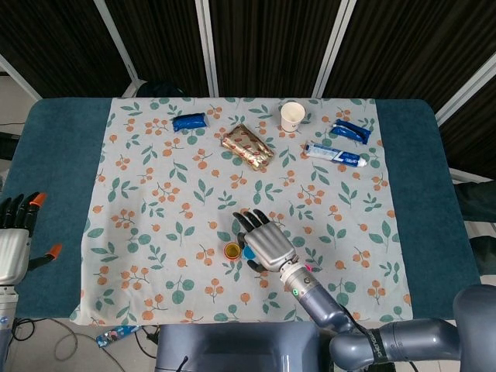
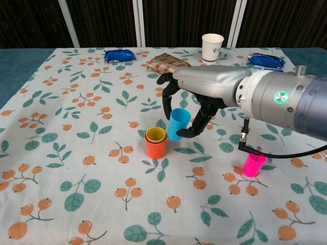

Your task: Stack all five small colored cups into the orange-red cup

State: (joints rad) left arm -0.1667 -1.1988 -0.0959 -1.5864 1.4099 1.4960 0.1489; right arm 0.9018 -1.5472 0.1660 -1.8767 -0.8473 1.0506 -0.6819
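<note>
Orange-red cup point(image 2: 155, 147) stands upright on the worktop's floral cloth point(image 2: 76, 127), mid-front, with a yellow cup point(image 2: 155, 135) already nested in it, rim showing just above. Blue cup point(image 2: 178, 123) is carried off the cloth, just right of the stack and slightly tilted, mouth up; likely held there to line it up over the yellow one for the drop. Right hand point(image 2: 191, 99) is clamped on the blue cup, thumb on one side, fingers point(image 2: 167, 97) curled over the other. Pink cup point(image 2: 254, 163) waits upright at right front, well apart from the stack, partly behind the arm's cable. Only these small cups are nearer the front; the other things are along the far side. Left hand point(image 1: 17, 236) hangs off the worktop's left edge, fingers apart, holding nothing.

Clutter along the far side: white paper cup point(image 2: 212, 47) with a small dark mark, unreadable; gold red-patterned packet point(image 2: 168, 64); blue pouch point(image 2: 120, 55); second blue pouch point(image 2: 265, 60); toothpaste tube point(image 1: 335, 154), print too small to read. No legible brand anywhere.
</note>
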